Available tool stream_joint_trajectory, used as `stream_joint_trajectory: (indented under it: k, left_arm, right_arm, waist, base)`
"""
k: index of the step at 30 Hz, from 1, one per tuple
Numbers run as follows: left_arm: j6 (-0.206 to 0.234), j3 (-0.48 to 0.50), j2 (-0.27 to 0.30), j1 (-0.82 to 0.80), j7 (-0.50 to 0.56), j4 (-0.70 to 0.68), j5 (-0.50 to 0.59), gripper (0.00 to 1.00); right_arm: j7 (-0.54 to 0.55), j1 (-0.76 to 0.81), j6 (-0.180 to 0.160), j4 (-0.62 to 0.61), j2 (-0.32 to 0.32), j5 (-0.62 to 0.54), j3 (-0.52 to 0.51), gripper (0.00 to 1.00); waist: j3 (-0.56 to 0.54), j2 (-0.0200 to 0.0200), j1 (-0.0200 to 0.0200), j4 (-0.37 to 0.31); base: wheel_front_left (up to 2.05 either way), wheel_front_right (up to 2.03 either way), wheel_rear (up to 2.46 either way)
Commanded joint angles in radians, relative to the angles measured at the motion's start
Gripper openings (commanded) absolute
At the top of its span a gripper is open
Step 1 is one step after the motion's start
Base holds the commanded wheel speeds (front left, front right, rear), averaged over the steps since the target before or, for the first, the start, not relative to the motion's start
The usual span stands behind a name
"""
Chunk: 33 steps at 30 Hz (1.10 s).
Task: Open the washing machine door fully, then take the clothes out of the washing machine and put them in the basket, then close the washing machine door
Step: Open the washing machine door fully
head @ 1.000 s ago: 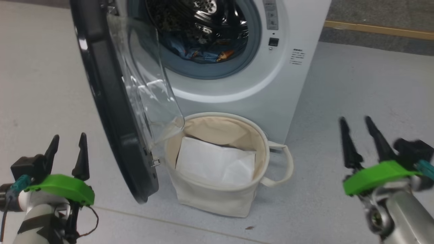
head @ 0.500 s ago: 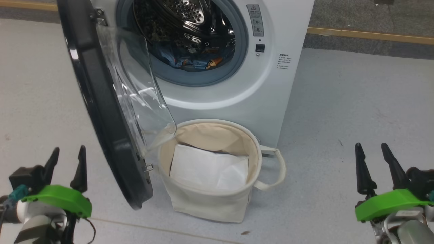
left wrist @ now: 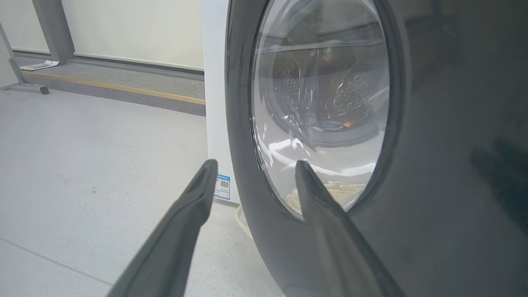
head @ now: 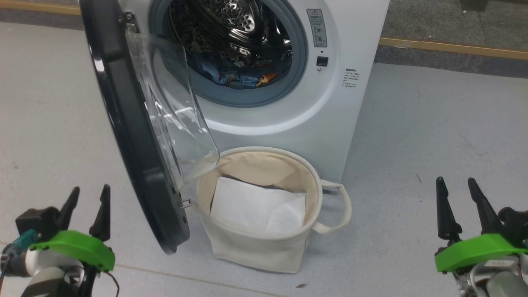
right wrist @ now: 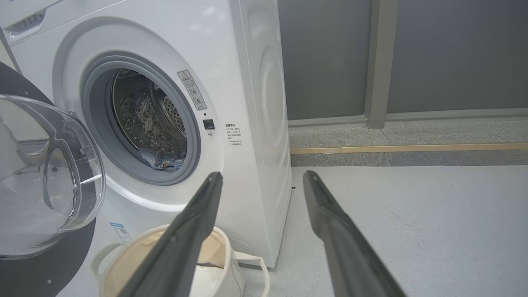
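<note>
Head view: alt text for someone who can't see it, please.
A white washing machine stands with its black-rimmed door swung open, blue printed clothes in the drum. A cream basket holding a folded white sheet sits in front; the left tool and right tool, both open, hover at the lower corners.

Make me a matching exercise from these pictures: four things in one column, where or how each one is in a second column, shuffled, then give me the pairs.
Column one
1. washing machine door
2. clothes
3. white folded sheet
4. right gripper

Column two
A. lying inside the basket
B. low in the drum
C. open, holding nothing, above the floor
D. swung open

Pairs: 1-D, 2-B, 3-A, 4-C
</note>
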Motion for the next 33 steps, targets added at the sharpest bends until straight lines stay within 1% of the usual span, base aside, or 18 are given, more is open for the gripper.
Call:
stream_joint_trajectory:
  k: [1,9,12,14,16,19,21,23,24,28,30,31,32,33]
  left_arm:
    - [-0.005,0.015,0.052,-0.037,-0.009,-0.025,-0.024,0.00]
    - [-0.005,-0.001,0.068,-0.050,-0.008,-0.050,-0.111,0.00]
    - [-0.006,0.008,0.069,-0.075,-0.009,-0.087,-0.146,0.00]
    - [-0.002,0.011,0.074,-0.098,-0.009,-0.125,-0.149,0.00]
    - [0.030,0.014,0.073,-0.124,-0.008,-0.175,-0.138,0.00]
    - [0.072,0.005,0.053,-0.161,0.017,-0.286,-0.127,0.00]
    - [0.105,-0.011,0.044,-0.179,0.049,-0.377,-0.111,0.00]
    - [0.140,-0.025,0.022,-0.191,0.095,-0.475,-0.110,0.00]
    - [0.157,-0.033,0.004,-0.192,0.127,-0.522,-0.118,0.00]
    - [0.198,-0.114,-0.040,-0.163,0.292,-0.695,-0.135,0.00]
    - [0.215,-0.163,-0.067,-0.129,0.370,-0.771,-0.152,0.00]
    - [0.238,-0.211,-0.086,-0.093,0.429,-0.833,-0.152,0.00]
    - [0.238,-0.211,-0.086,-0.093,0.429,-0.833,-0.152,0.00]
    - [0.259,-0.253,-0.103,-0.057,0.473,-0.879,-0.148,0.00]
  right_arm:
    - [-0.010,-0.014,0.005,-0.037,-0.011,0.001,0.008,1.00]
    - [-0.010,-0.004,0.005,-0.037,-0.012,0.005,-0.017,1.00]
    - [-0.010,0.004,0.005,-0.041,-0.015,0.005,-0.036,1.00]
    - [-0.008,0.008,0.005,-0.044,-0.016,0.007,-0.047,1.00]
    - [-0.006,0.011,0.005,-0.048,-0.017,0.007,-0.057,1.00]
    - [-0.001,0.017,0.005,-0.054,-0.021,0.006,-0.072,1.00]
    - [0.002,0.019,0.005,-0.060,-0.022,0.005,-0.076,1.00]
    - [0.005,0.022,0.005,-0.065,-0.022,0.006,-0.083,1.00]
    - [0.007,0.022,0.005,-0.068,-0.022,0.006,-0.085,1.00]
    - [0.017,0.016,0.005,-0.084,-0.021,0.002,-0.083,1.00]
    - [0.019,0.013,0.005,-0.091,-0.021,0.002,-0.086,1.00]
    - [0.019,0.011,0.005,-0.094,-0.021,0.001,-0.090,1.00]
    - [0.019,0.011,0.005,-0.094,-0.021,0.001,-0.090,1.00]
    - [0.019,0.008,0.005,-0.096,-0.021,0.001,-0.092,1.00]
  waist:
    - [0.000,-0.0001,0.0000,0.003]
    - [0.000,-0.0001,0.0000,0.026]
    - [0.000,-0.0001,0.0000,0.043]
    - [0.000,-0.0001,0.0000,0.057]
    - [0.000,-0.0001,0.0000,0.071]
    - [0.001,-0.0001,0.0000,0.093]
    - [0.001,-0.0001,0.0000,0.104]
    - [0.004,-0.0001,0.0000,0.115]
    - [0.006,-0.0001,0.0000,0.120]
    - [0.018,-0.0001,0.0000,0.127]
    - [0.028,-0.0001,0.0000,0.129]
    - [0.037,-0.0001,0.0000,0.130]
    - [0.037,-0.0001,0.0000,0.130]
    - [0.046,-0.0001,0.0000,0.129]
  base:
    - [0.00,0.00,0.00]
    - [0.00,0.00,0.00]
    - [0.00,0.00,0.00]
    - [0.00,0.00,0.00]
    - [0.00,0.00,0.00]
    - [0.00,0.00,0.00]
    - [0.00,0.00,0.00]
    - [0.00,0.00,0.00]
    - [0.00,0.00,0.00]
    - [0.00,0.00,0.00]
    - [0.00,0.00,0.00]
    - [0.00,0.00,0.00]
    - [0.00,0.00,0.00]
    - [0.00,0.00,0.00]
